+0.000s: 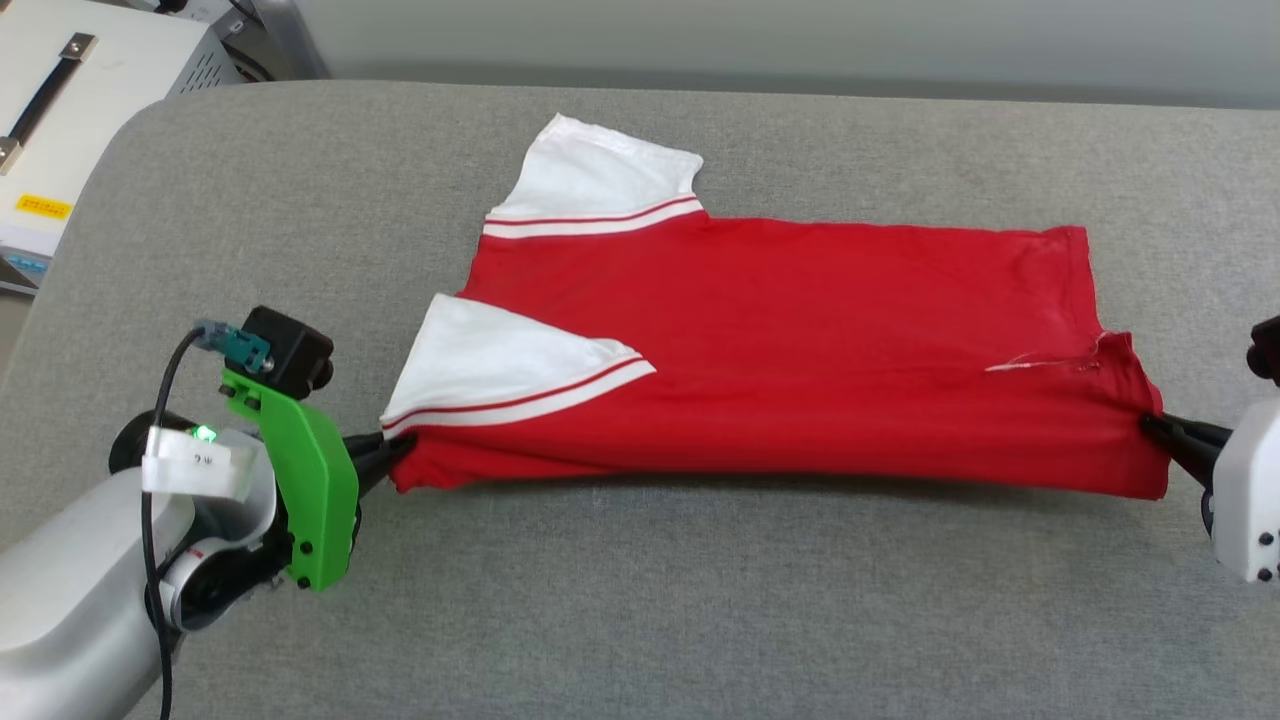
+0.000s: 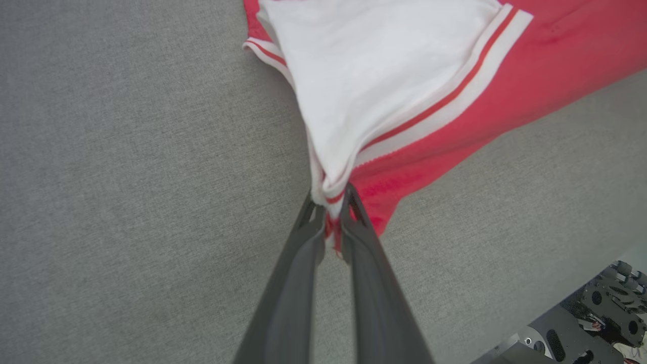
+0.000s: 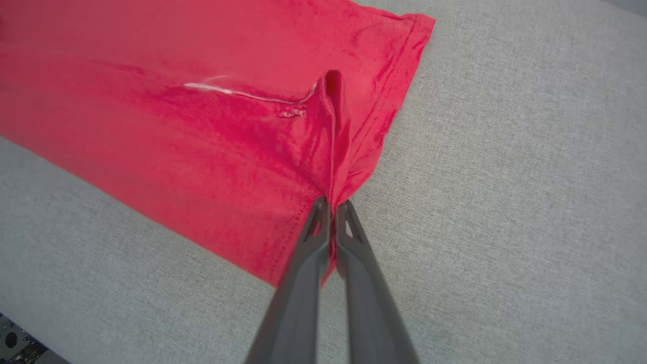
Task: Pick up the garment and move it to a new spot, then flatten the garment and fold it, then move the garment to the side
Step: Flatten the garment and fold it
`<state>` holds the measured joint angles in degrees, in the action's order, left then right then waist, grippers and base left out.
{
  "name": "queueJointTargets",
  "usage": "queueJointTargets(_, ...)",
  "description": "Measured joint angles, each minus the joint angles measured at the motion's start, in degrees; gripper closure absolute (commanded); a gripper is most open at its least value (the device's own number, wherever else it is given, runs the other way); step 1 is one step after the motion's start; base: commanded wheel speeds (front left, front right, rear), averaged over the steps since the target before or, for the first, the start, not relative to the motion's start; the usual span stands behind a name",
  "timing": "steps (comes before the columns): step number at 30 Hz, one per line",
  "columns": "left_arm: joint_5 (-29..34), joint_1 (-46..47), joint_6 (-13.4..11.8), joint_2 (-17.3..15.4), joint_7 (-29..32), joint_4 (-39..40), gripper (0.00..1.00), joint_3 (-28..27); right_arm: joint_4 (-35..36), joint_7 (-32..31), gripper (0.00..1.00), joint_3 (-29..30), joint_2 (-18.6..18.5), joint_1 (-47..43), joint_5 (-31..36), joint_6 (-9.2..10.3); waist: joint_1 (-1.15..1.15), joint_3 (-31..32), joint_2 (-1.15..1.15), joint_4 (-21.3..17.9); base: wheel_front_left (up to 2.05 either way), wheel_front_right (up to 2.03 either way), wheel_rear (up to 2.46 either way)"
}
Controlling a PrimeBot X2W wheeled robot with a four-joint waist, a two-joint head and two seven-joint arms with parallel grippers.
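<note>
Garment: the red jersey T-shirt (image 1: 780, 340) lies mid-frame in the head view on the grey padded surface (image 1: 640, 620). It is doubled lengthwise, sleeves at left, hem at right. A shadow under the near edge suggests that edge is off the surface.

Jaws: the left gripper (image 1: 385, 452) is clamped on the near-left corner, with white and red fabric bunched between its fingers. The right gripper (image 1: 1160, 428) is pinched narrow on the near-right hem corner, and the cloth puckers at the tips.

Step, as judged: pulling the held edge toward the near side to spread the shirt flat. Lower both ends together at equal height and keep light tension so the span doesn't sag. Don't over-pull, since the right bite looks thin and may slip. Watch that the white sleeve (image 1: 500, 355) doesn't stay folded.

Pose: the left forearm enters at lower left with fingers pointing right and low. The right wrist is at the right edge, fingers pointing left. The two oppose each other.
</note>
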<state>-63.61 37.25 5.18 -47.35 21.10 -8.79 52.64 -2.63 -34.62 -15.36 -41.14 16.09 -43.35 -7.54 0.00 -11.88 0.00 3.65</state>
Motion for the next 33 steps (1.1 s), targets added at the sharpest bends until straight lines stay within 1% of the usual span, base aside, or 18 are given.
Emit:
queueJointTargets(4,-0.16,-3.37,-2.38,-2.3,0.14,5.67,1.0,0.51,4.34,-1.32,1.0,3.9,0.18,-6.02,-0.27,0.0,0.0,0.72,0.0,-0.21,0.0,0.0,0.0)
queueJointTargets(6,-0.18,-5.36,-3.57,-3.08,0.16,7.93,1.0,1.15,6.14,-2.08,1.0,6.13,1.1,-9.21,-0.15,0.0,0.0,0.55,0.0,-0.28,0.0,0.0,0.0)
queueJointTargets(9,-0.31,-8.0,-5.2,-3.61,0.2,10.28,1.0,2.13,8.08,-3.46,1.0,8.83,2.83,-12.98,0.42,0.0,0.0,-0.08,0.0,-0.37,0.0,0.0,0.0)
queueJointTargets(13,-0.44,-9.48,-6.25,-3.46,0.11,10.54,1.0,2.86,8.49,-4.58,1.0,10.69,5.14,-14.59,1.85,0.01,0.0,-1.48,0.0,-0.6,0.0,0.0,0.0)
queueJointTargets(15,-0.35,-9.49,-6.39,-2.9,0.07,9.53,1.0,3.02,7.79,-4.75,1.0,10.83,5.94,-14.43,2.7,0.01,0.0,-2.25,0.0,-0.72,0.0,0.0,0.0)
queueJointTargets(18,-0.25,-9.42,-6.35,-1.36,0.13,6.91,1.0,3.44,4.63,-5.01,1.0,10.5,7.61,-13.07,3.59,0.0,0.0,-3.46,0.0,-0.93,0.0,0.0,0.0)
queueJointTargets(21,-0.43,-9.15,-5.48,0.6,0.13,3.37,1.0,3.68,0.16,-4.35,1.0,9.28,8.78,-11.12,4.66,0.0,0.0,-4.51,0.0,-1.05,0.0,0.0,0.0)
queueJointTargets(25,-0.54,-8.47,-4.09,2.0,-0.76,0.0,1.0,3.39,-3.83,-1.64,1.0,8.08,9.58,-9.58,5.53,-0.04,0.0,-5.01,0.0,-0.85,0.0,0.0,0.0)
queueJointTargets(26,-0.59,-8.47,-3.86,2.27,-1.36,-0.55,0.89,3.19,-4.52,-0.73,1.0,7.94,9.81,-9.44,5.52,-0.04,0.0,-4.86,0.0,-0.77,0.0,0.0,0.0)
queueJointTargets(27,-0.63,-8.47,-3.83,2.42,-1.7,-0.89,0.0,3.14,-4.93,0.1,0.71,7.84,9.94,-9.43,5.52,-0.04,0.0,-4.68,0.0,-0.71,0.0,0.0,0.0)
queueJointTargets(28,-0.53,-8.48,-3.83,2.43,-2.32,-1.09,0.0,3.16,-5.28,1.1,0.39,7.81,10.09,-9.43,5.53,-0.05,0.0,-4.41,0.0,-0.64,0.0,0.0,0.0)
queueJointTargets(29,-0.48,-8.48,-3.83,2.41,-3.03,-1.19,0.0,3.04,-5.48,2.34,0.0,7.94,10.32,-9.43,5.53,-0.05,0.0,-4.11,0.0,-0.58,0.0,0.0,0.0)
queueJointTargets(31,-0.46,-8.49,-3.83,2.16,-3.99,-0.96,0.0,2.67,-5.76,4.54,0.0,8.57,10.94,-9.44,5.54,-0.04,0.0,-3.55,0.0,-0.42,0.0,0.0,0.0)
queueJointTargets(33,-0.36,-8.5,-4.13,1.35,-5.47,-0.15,0.0,1.52,-5.22,8.02,0.0,9.57,11.26,-9.47,6.6,-0.04,0.0,-2.93,0.0,-0.22,0.0,0.0,0.0)
